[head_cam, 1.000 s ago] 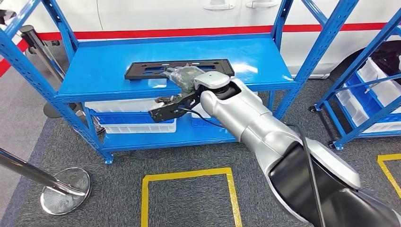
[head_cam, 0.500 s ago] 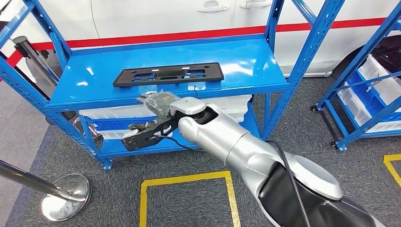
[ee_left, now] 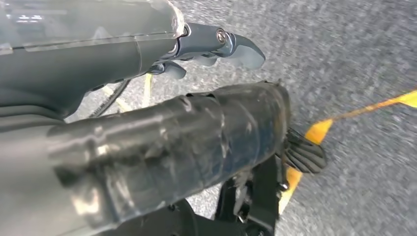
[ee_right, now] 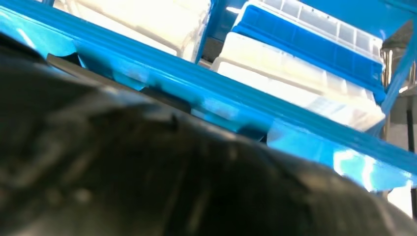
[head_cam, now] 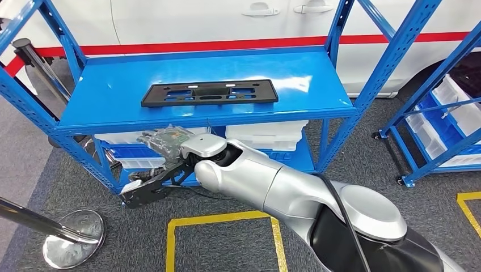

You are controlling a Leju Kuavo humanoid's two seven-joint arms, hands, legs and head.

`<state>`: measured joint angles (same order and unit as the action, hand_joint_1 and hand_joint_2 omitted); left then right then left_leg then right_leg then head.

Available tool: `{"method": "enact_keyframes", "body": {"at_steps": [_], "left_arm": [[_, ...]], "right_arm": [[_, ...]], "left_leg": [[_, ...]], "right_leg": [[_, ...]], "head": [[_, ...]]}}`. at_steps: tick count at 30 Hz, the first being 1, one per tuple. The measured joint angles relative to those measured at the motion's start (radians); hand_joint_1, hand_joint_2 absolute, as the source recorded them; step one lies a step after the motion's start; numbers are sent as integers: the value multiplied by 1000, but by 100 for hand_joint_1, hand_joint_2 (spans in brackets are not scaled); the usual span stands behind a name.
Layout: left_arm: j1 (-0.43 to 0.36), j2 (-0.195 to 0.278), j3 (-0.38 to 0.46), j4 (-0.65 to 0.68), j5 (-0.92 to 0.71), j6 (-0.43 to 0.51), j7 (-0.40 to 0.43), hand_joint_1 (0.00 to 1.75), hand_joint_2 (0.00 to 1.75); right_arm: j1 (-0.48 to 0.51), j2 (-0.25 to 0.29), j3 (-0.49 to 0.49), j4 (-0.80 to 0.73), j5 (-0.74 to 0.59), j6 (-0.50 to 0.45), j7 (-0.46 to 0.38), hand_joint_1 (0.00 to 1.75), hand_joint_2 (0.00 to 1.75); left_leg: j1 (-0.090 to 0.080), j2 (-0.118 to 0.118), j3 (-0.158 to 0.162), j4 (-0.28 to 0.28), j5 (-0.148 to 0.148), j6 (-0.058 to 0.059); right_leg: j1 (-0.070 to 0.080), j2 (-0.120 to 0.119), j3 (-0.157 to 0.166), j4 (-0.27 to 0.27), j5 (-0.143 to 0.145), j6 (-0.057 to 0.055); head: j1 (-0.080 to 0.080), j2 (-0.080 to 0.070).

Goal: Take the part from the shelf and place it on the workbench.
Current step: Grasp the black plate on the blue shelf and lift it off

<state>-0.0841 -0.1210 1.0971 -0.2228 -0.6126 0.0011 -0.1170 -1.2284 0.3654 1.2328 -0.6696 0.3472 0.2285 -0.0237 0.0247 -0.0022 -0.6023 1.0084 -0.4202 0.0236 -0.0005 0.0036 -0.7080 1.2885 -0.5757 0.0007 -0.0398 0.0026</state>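
The black flat part (head_cam: 210, 92) lies on the top board of the blue shelf (head_cam: 317, 99), long side running across the shelf, near the front edge and a little left of the middle. Nothing touches it.

The right arm (head_cam: 272, 184) reaches in from the lower right and crosses in front of the shelf below the top board. The right hand (head_cam: 164, 139) sits at the end of it, just under the front edge of the top board and well below the part, wrapped in a clear, crinkled cover. The cover and blur hide the fingers, so I cannot tell whether they are spread or curled; nothing seems to be in the hand. A black bracket (head_cam: 148, 188) hangs off the wrist and points down to the left, toward the floor.

In the left wrist view, the left hand (ee_left: 147, 142) appears close up over the grey carpet (ee_left: 364, 64). It is empty, and the fingers (ee_left: 231, 42) seem loosely curled with some gap between them.

White and blue bins (head_cam: 266, 133) sit on the lower level of the shelf, behind the right arm. A yellow square outline (head_cam: 221, 218) is taped on the carpet in front of the shelf. A chrome post base (head_cam: 74, 238) stands at the lower left. A white car with a red stripe (head_cam: 215, 44) stands behind the shelf, and a second blue shelf with bins (head_cam: 448, 113) stands at the right.
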Motion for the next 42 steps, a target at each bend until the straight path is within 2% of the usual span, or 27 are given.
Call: {"method": "enact_keyframes", "body": {"at_steps": [1, 2, 4, 5, 6, 8, 11, 12, 14, 15, 16, 17, 18, 19, 21, 22, 26, 28, 30, 31, 32, 33, 35, 36, 37, 39, 42], "left_arm": [[0, 0, 0, 0, -2, 0, 0, 0, 0], [0, 0, 0, 0, -3, 0, 0, 0, 0], [1, 0, 0, 0, -7, 0, 1, 0, 0], [1, 0, 0, 0, -9, 0, 1, 0, 0], [1, -1, 0, 1, -10, -1, 2, 0, 0], [-1, -1, 0, 1, -13, -1, 2, 0, 0], [-3, -1, 0, 1, -14, -2, 2, 0, 0], [-3, -1, 0, 1, -14, -2, 2, 0, 0], [-2, -1, 0, 2, -15, -2, 2, 0, 0], [-2, 0, 0, 2, -16, -2, 2, 0, 0], [-1, 0, 0, 2, -16, -2, 2, 0, 0], [0, 1, 0, 2, -17, -2, 2, 0, 0], [2, 1, 0, 2, -17, -2, 2, 0, 0], [3, 2, 0, 2, -18, -2, 2, 0, 0], [3, 2, 0, 2, -21, -2, 3, 0, 0], [2, 2, 0, 2, -23, -3, 3, 0, 0], [0, 1, 0, 2, -29, -2, 11, 0, 0], [2, 0, 0, 2, -30, -1, 15, 0, 0], [2, 0, 0, 2, -33, -1, 17, 0, 0], [2, 1, 0, 2, -35, -1, 17, 0, 0], [2, 1, 0, 2, -35, -1, 17, 0, 0], [2, 1, 0, 2, -35, -1, 17, 0, 0], [3, -2, 0, 3, -37, -1, 17, 0, 0], [2, -4, 0, 3, -37, -1, 16, 0, 0], [2, -6, 0, 4, -38, -1, 16, 0, 0], [0, -8, 0, 5, -39, -1, 16, 0, 0], [-1, -8, 0, 5, -39, -1, 16, 0, 0]], "right_arm": [[1, -1, 7, -1, -3, 0, 0, 0, 0], [1, -2, 15, -2, -7, -1, 0, 0, 0], [0, -2, 27, -9, -17, -1, 0, 0, 0], [-1, -2, 33, -12, -21, -2, 0, 0, 0], [-1, -3, 39, -14, -25, -3, 1, 0, 0], [-2, -3, 50, -17, -31, -5, 2, 0, 0], [-2, -2, 59, -20, -36, -6, 3, 0, 0], [-3, -2, 61, -21, -36, -7, 3, 0, 0], [-2, -1, 64, -21, -36, -8, 3, 0, 0], [0, -1, 66, -21, -36, -8, 3, 0, 0], [3, -1, 68, -20, -36, -8, 3, 0, 0], [6, -1, 70, -19, -36, -9, 3, 0, 0], [7, -1, 70, -18, -35, -9, 2, 0, 0], [8, -1, 71, -17, -35, -9, 2, 0, 0], [8, -1, 71, -13, -33, -10, -1, 0, 0], [8, -1, 72, -11, -32, -10, -3, 0, 0], [8, -1, 79, -6, -25, -11, -8, 0, 0], [8, -2, 80, -4, -23, -11, -8, 0, 0], [13, -4, 82, -2, -22, -10, -8, 0, 0], [17, -5, 84, -1, -21, -10, -8, 0, 0], [20, -6, 85, 0, -20, -9, -8, 0, 0], [23, -7, 87, 2, -19, -9, -8, 0, 0], [24, -8, 87, 4, -18, -9, -8, 0, 0], [24, -8, 87, 4, -18, -9, -8, 0, 0], [24, -8, 87, 5, -18, -9, -8, 0, 0], [24, -8, 87, 6, -18, -9, -8, 0, 0], [24, -7, 88, 8, -18, -9, -8, 0, 0]], "left_leg": [[0, -1, 3, 1, -4, 0], [0, -1, 6, 3, -8, -1], [0, -2, 17, 8, -20, -6], [-1, -2, 20, 11, -26, -10], [-3, -3, 22, 13, -31, -15], [-4, -3, 23, 12, -35, -27], [1, 0, 24, 26, -49, -43], [2, 1, 9, 59, -66, -46], [3, 1, -58, 180, -115, -52], [4, 1, -96, 241, -131, -54], [4, 1, -122, 278, -132, -56], [4, 1, -131, 276, -112, -56], [4, 1, -119, 237, -76, -55], [4, 2, -92, 169, -33, -53], [0, 2, -38, 51, 13, -46], [-2, 1, -24, 22, 17, -42], [-1, -1, -11, 6, 7, -19], [2, 1, -3, 1, 4, -7], [0, 1, 1, 1, -2, 2], [0, 0, 3, 2, -5, 3], [-1, -1, 6, 3, -9, 3], [-2, -2, 11, 4, -13, 2], [-4, -3, 24, 5, -23, -1], [-6, -4, 29, 6, -29, -5], [-7, -4, 31, 6, -33, -9], [-8, -4, 33, 3, -38, -21], [-4, -1, 29, 28, -59, -36]], "right_leg": [[-3, 0, -22, 24, 7, 2], [-6, 0, -26, 10, 33, 3], [-9, -1, 14, -106, 114, 0], [-8, -1, 40, -168, 142, -4], [-6, -2, 61, -212, 155, -8], [2, -1, 76, -239, 149, -16], [-3, 2, 92, -255, 148, -32], [-7, 1, 99, -261, 148, -37], [-6, -1, 108, -265, 143, -45], [-5, -2, 111, -264, 139, -47], [-4, -2, 114, -264, 135, -49], [-3, -1, 119, -263, 131, -49], [-3, 0, 125, -262, 126, -48], [-3, 2, 132, -261, 120, -45], [1, 3, 141, -258, 109, -37], [3, 3, 143, -258, 105, -32], [4, 1, 144, -248, 90, -12], [2, 0, 102, -164, 49, -4], [-1, 0, 22, -27, 1, 0], [-3, 0, -10, 20, -5, 1], [-4, 0, -27, 32, 8, 0], [-4, 0, -24, 4, 41, -2], [0, 0, 26, -129, 124, -15], [3, -1, 52, -192, 149, -22], [6, -1, 70, -234, 160, -27], [10, -1, 81, -258, 153, -32], [-1, -1, 107, -280, 156, -42]], "head": [[0, 0], [0, 0], [0, 0], [0, 0], [0, 0], [0, 0], [-1, 0], [-1, 0], [-2, 0], [-2, 0], [-2, 0], [-2, 0], [-2, 0], [-2, 0], [-1, 0], [-1, 0], [0, 0], [0, 0], [0, 0], [0, 0], [0, 0], [0, 0], [0, 0], [0, 0], [0, 0], [1, 0], [0, 0]]}}
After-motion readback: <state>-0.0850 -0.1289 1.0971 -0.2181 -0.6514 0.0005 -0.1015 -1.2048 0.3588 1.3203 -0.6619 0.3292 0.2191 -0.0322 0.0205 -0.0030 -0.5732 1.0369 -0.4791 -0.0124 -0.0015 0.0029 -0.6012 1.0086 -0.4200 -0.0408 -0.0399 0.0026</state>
